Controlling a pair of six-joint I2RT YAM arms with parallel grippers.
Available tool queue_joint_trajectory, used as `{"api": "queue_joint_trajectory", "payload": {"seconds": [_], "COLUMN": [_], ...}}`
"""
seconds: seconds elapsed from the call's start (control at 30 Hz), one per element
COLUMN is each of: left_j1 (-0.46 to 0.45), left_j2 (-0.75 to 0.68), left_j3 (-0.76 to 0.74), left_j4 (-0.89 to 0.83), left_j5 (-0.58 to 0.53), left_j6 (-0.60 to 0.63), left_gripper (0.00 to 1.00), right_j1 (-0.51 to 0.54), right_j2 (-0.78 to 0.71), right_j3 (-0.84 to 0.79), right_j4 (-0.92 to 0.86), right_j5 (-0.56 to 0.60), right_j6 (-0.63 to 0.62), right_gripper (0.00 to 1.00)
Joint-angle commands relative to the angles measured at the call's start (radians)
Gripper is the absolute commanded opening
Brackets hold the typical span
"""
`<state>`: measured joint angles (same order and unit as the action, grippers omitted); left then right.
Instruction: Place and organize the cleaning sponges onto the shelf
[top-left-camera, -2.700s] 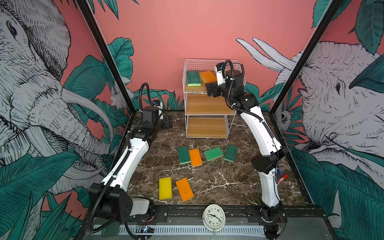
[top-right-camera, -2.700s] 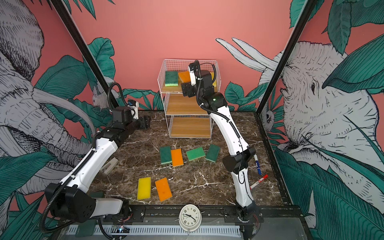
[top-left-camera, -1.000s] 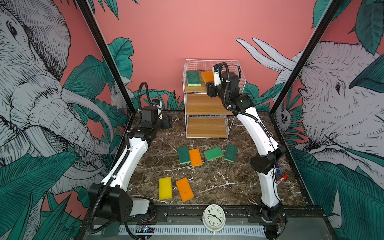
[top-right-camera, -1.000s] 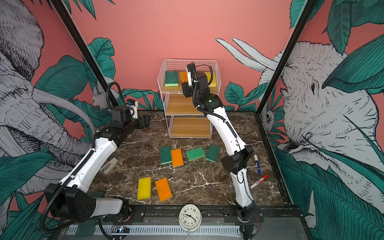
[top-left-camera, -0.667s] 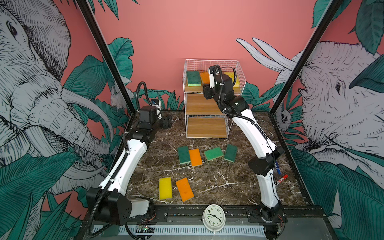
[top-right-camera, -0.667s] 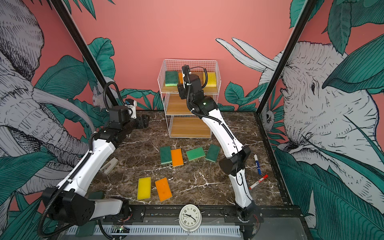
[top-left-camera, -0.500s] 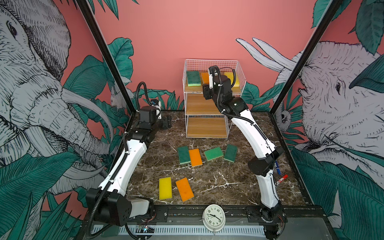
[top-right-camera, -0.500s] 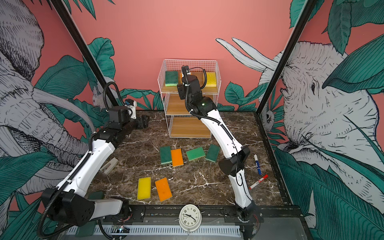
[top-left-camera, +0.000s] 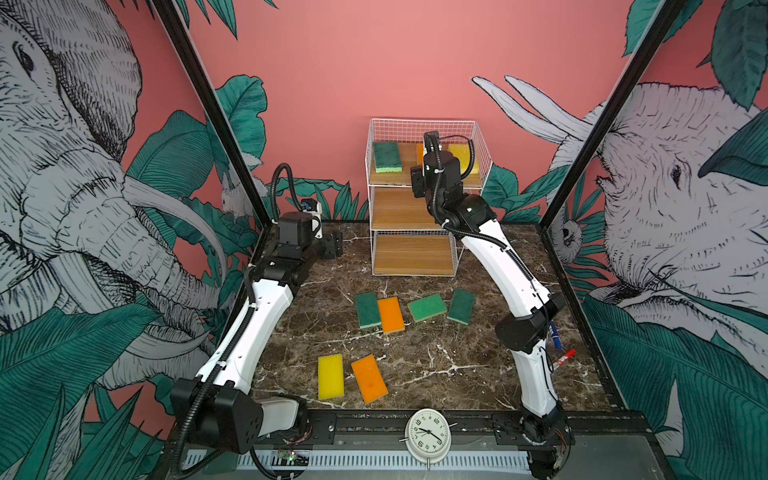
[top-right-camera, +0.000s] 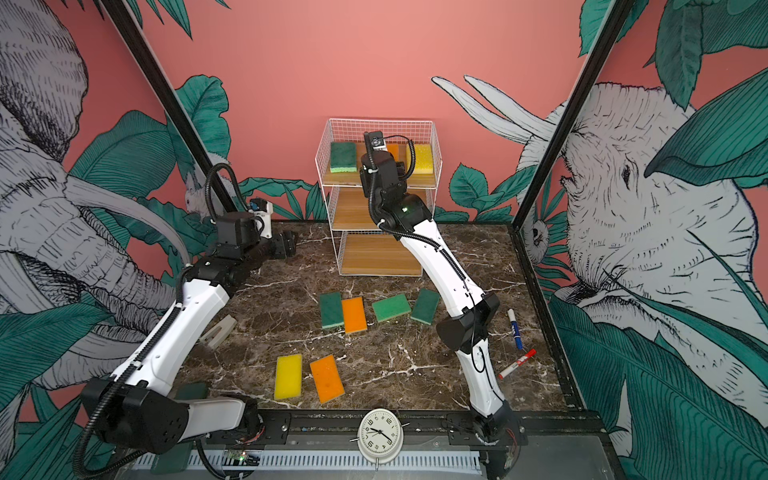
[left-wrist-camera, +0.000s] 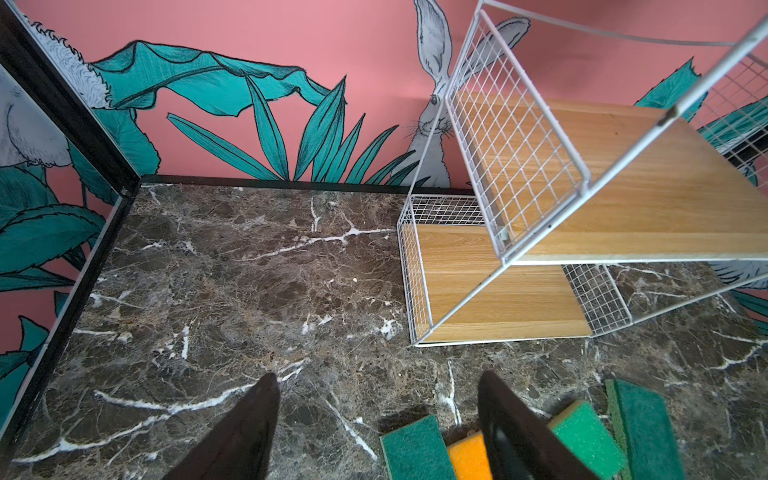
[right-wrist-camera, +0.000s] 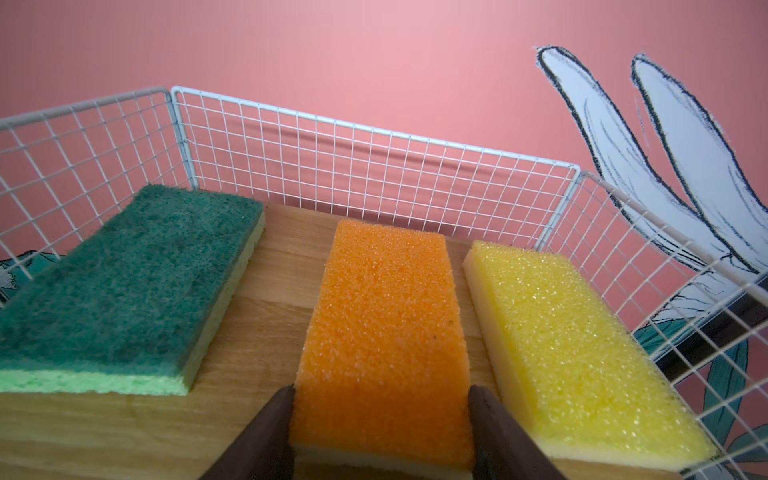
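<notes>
The shelf (top-left-camera: 399, 212) stands at the back of the table. On its top board lie three sponges: a green sponge (right-wrist-camera: 124, 282) on the left, an orange sponge (right-wrist-camera: 382, 324) in the middle and a yellow sponge (right-wrist-camera: 582, 353) on the right. My right gripper (right-wrist-camera: 380, 388) reaches in from the front. Its fingers press both long sides of the orange sponge's near end. Several more sponges lie on the table: green (top-left-camera: 367, 309), orange (top-left-camera: 390, 314), green (top-left-camera: 427, 307), green (top-left-camera: 461, 306), yellow (top-left-camera: 330, 376) and orange (top-left-camera: 369, 379). My left gripper (left-wrist-camera: 376, 399) hovers open and empty above the table's back left.
The shelf's middle board (left-wrist-camera: 623, 199) and bottom board (left-wrist-camera: 498, 291) are bare. Wire walls (right-wrist-camera: 374, 166) close the top tier's back and sides. A red-and-white marker (top-right-camera: 517, 364) and a blue pen (top-right-camera: 514, 328) lie by the right arm's base. A clock (top-left-camera: 428, 434) stands at the front edge.
My right gripper has moved left along the top tier, at the orange sponge, which now lies straight, and has closed slightly. The left arm has barely shifted.
</notes>
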<state>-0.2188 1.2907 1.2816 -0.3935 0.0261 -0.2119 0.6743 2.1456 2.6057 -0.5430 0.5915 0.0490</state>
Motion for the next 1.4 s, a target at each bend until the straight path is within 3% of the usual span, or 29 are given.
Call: {"api": "queue_joint_trajectory", "payload": {"seconds": [0.0,0.4,0.8,1.0,1.37], "left_j1": [0.007,0.009,0.009,0.01,0.008], "left_j2": [-0.035,-0.04,-0.052,-0.059,-0.078], "left_j3": [0.036,0.037,0.025,0.026,0.029], "left_j4": [-0.013,-0.016,-0.028,-0.032,-0.041], "left_j5": [0.006,0.006,0.006,0.009,0.014], "left_j6": [0.01,0.009,0.012,0.012,0.008], "left_gripper": [0.76,0.76,0.76,0.76,0.76], "right_j1": [0.003,0.003,0.004,0.005,0.027], "right_j2": [-0.04,-0.043,-0.052,-0.058,-0.092], "right_j3": [0.006,0.004,0.001,0.001,-0.008], "right_j4": [0.026,0.012,-0.006,-0.017,-0.031], "right_j5": [0.023,-0.05,-0.045,-0.063,-0.108], "right_j6": [0.017,0.054,0.083,0.091,0.073], "right_gripper": [0.65,0.65,0.68,0.8,0.84]}}
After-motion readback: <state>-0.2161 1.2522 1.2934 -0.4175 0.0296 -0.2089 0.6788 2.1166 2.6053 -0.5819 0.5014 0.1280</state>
